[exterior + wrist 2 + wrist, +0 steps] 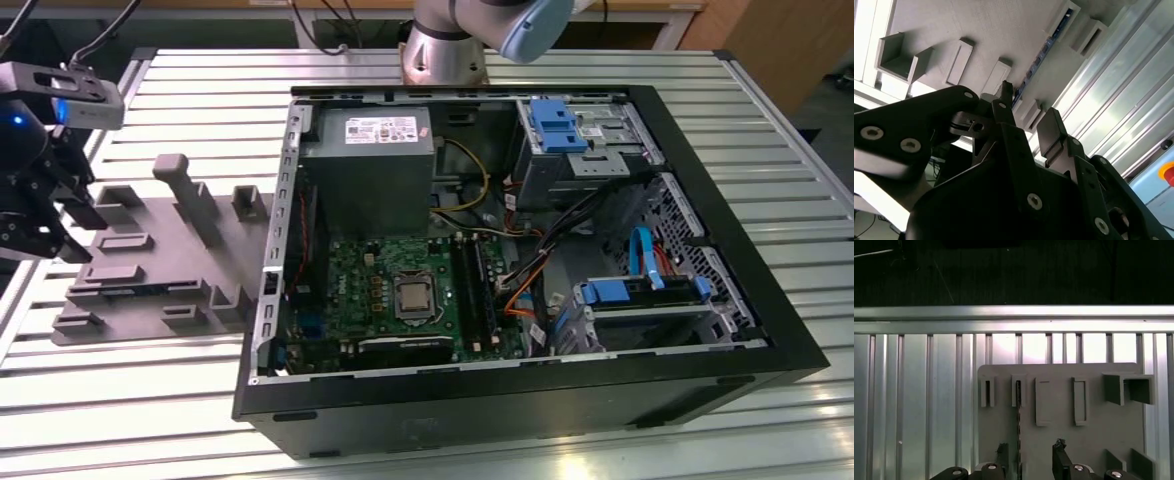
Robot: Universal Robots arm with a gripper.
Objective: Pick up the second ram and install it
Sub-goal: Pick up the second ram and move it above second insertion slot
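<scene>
Ribbed aluminium table (174,420) spread beneath the gripper (1031,452) and all else in the scene. Open black computer case (534,410) lying on its side, well apart from the gripper, toward the exterior view's right. Inside it, a grey power supply (367,170), a green motherboard (354,285) with long black slots, and blue drive caddies (561,125) along the side farthest from the gripper. Arm base (447,50) at the table's far edge, behind the case.

Grey holder plate (147,270) with raised pockets and narrow slots, set between the case and the gripper and directly facing the fingertips in both wrist views. Black fingers (1004,107) spread apart and clamped on nothing, the gap between them plain in both wrist views.

On edge in one narrow slot of the holder plate, the second ram (1018,415), seen as a thin blue-green line just beyond the fingertips. In the first wrist view, lined up within the gap between the fingers, nearer one than the other, with no contact visible. In the second wrist view, running away from the fingertips across the plate, small chips dotted along its edge.
</scene>
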